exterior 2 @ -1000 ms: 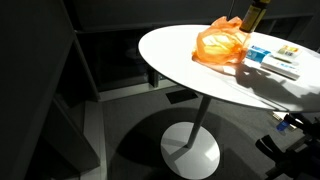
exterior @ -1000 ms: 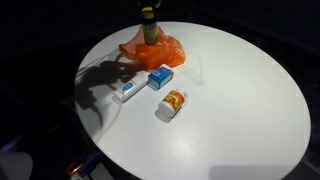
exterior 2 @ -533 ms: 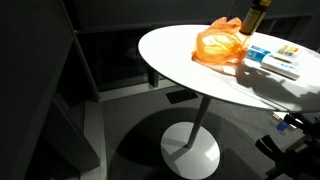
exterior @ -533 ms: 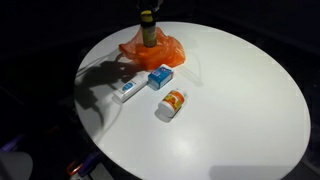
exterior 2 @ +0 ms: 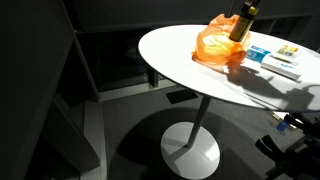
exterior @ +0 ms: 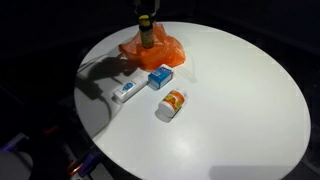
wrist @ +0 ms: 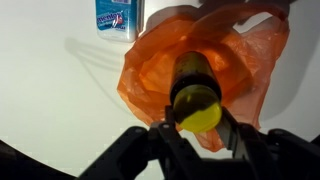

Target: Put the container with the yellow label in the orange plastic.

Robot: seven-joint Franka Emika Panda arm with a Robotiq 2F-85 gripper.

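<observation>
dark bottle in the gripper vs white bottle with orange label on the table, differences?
Pose: the dark brown bottle with the yellow cap hangs roughly upright; the white bottle with the orange label lies on its side.
Grip: the gripper clamps the dark one; the white one lies free.
Place: dark one over the orange plastic bag, white one on the bare white table.
Both are small cylindrical containers.
</observation>
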